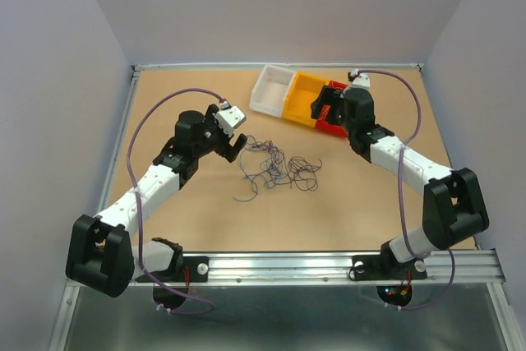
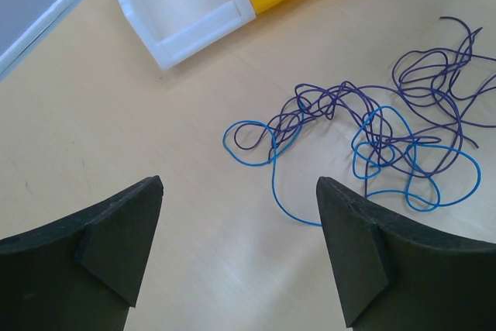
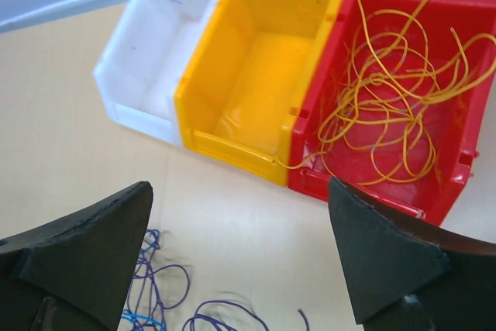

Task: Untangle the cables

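My left hand (image 2: 239, 191) released, empty, above tangled thin blue and purple wires (image 2: 372, 136) on table (image 2: 116, 137). My right hand (image 3: 240, 191) released, near red plastic bin (image 3: 473, 125) of thin yellow wires (image 3: 387, 102).

Light tan wooden desk top (image 1: 205, 232), matte, with fine scuffs. Pale lilac-grey back wall (image 1: 279, 6) rises straight from the far edge. Matching left wall (image 1: 49, 80) and right wall (image 1: 489, 47) close in both sides, meeting the back wall at the far corners. Thin whitish edge strip (image 1: 246, 65) runs along the far edge and down the left edge. Slotted aluminium rail (image 1: 279, 262) spans the near edge. Dull grey metal sheet (image 1: 279, 318) below it. Light even and soft, shadows weak. No window in view.
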